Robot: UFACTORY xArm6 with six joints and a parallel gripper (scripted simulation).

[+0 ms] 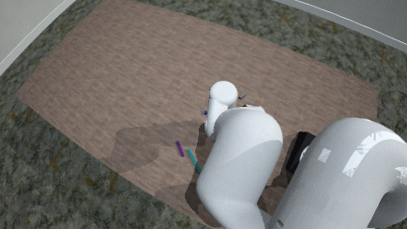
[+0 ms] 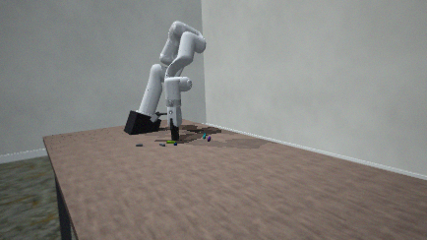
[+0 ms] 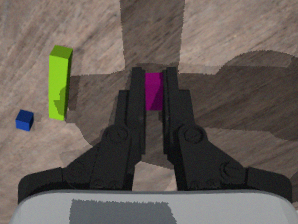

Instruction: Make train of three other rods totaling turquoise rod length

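The end effector (image 3: pixel 154 90) is clamped on one magenta rod (image 3: pixel 153 91), pinched between its black fingers just above the desk (image 3: pixel 253 23), with one lime rod (image 3: pixel 60 82) and one blue rod (image 3: pixel 24 119) lying to its left.

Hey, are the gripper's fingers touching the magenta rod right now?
Touching. In the wrist view the gripper is shut on the magenta rod, with both black fingers pressed against its sides and no gap showing.
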